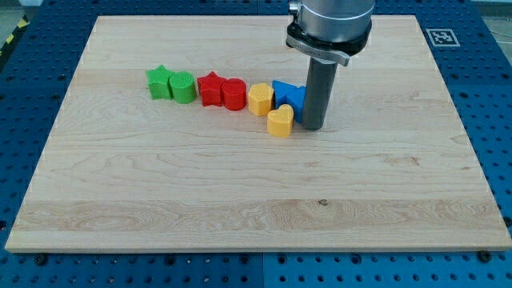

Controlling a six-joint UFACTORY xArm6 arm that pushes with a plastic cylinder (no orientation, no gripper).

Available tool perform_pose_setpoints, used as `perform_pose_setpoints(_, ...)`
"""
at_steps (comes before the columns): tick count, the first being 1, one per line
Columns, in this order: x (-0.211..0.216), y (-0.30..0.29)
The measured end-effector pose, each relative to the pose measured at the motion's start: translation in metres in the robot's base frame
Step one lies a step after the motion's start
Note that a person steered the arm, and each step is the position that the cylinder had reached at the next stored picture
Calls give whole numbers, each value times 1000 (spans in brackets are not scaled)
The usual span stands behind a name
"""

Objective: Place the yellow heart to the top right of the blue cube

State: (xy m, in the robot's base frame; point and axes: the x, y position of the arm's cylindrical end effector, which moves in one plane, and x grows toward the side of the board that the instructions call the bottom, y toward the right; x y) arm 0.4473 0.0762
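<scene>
The yellow heart (pixel 280 122) lies near the middle of the wooden board (pixel 240 192), just below a row of blocks. My tip (pixel 311 127) stands right beside the heart on the view's right, about touching it. A blue triangle (pixel 282 90) sits just above the heart, and the blue cube (pixel 296 98) lies between the triangle and my rod, partly hidden by it. A yellow block (pixel 260 99) sits at the heart's upper left.
The row runs to the view's left: a red cylinder (pixel 234 94), a red star (pixel 211 87), a green cylinder (pixel 183 86) and a green star (pixel 159 81). The board's edges meet a blue perforated table. A marker tag (pixel 442 37) sits at the top right corner.
</scene>
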Motion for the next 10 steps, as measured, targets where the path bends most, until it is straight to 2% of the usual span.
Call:
perform_pose_setpoints(3, 29, 14)
perform_pose_setpoints(6, 92, 25)
perform_pose_setpoints(8, 81, -47)
perform_pose_setpoints(10, 42, -52)
